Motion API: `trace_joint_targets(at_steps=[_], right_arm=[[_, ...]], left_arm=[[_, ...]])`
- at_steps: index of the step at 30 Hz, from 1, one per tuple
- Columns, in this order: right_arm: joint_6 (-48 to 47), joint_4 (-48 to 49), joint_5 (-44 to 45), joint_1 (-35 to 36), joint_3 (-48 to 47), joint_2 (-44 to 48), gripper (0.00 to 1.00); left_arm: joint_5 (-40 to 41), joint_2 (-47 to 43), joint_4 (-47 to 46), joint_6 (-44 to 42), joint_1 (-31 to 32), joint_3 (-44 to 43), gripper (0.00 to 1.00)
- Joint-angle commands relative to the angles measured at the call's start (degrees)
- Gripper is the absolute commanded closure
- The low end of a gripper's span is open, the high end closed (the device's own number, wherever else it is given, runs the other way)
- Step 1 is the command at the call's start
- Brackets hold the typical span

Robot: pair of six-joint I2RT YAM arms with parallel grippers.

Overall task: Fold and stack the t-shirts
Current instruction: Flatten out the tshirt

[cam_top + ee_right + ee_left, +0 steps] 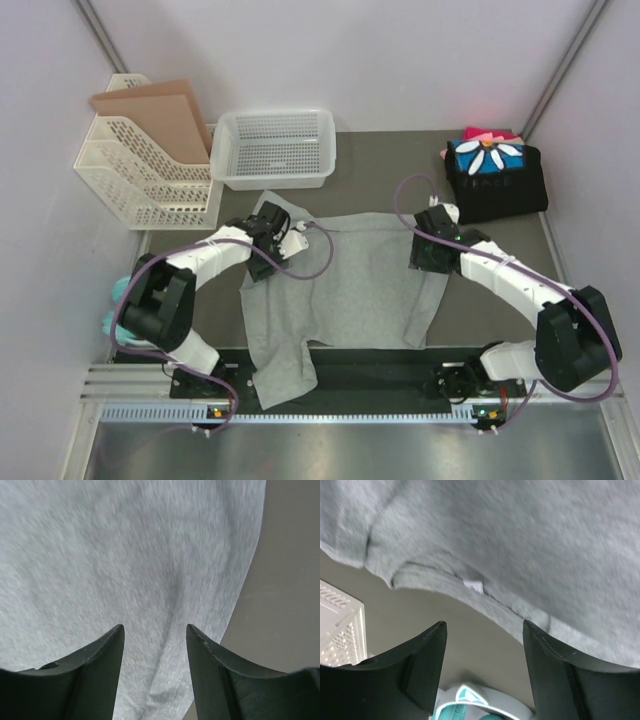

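a light grey t-shirt (345, 290) lies spread, a little rumpled, in the middle of the table (390, 160). a folded stack of t-shirts (495, 178) sits at two o'clock. the left gripper (270, 240) hovers at the shirt's ten o'clock, over the collar (440, 580), jaws apart and empty. the right gripper (430, 248) hovers at its two o'clock edge, likewise parted. folding looks barely started — next, each gripper likely needs to drop and pinch its edge.
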State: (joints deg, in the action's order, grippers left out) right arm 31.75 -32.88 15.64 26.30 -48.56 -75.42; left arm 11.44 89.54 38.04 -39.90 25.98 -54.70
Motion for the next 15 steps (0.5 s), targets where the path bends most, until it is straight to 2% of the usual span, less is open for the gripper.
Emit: trace_joint_targets(at_steps=[1, 10, 12, 15], right_arm=[[3.9, 2.5, -1.5, 1.6, 2.0, 1.1, 0.48], [9.9, 1.8, -8.4, 6.1, 7.0, 3.5, 0.5], [12.7, 1.0, -10.4, 9.5, 8.4, 5.1, 0.5], [16.9, -1.8, -8.4, 15.3, 8.9, 6.4, 0.48]], left_arm=[[-0.4, 2.4, -5.4, 1.5, 0.2, -3.0, 0.34], [-0.1, 1.9, -8.7, 1.5, 0.2, 3.3, 0.35], [-0.6, 0.8, -8.5, 1.4, 0.2, 4.3, 0.35], [-1.5, -0.9, -7.9, 1.8, 0.1, 5.2, 0.35]])
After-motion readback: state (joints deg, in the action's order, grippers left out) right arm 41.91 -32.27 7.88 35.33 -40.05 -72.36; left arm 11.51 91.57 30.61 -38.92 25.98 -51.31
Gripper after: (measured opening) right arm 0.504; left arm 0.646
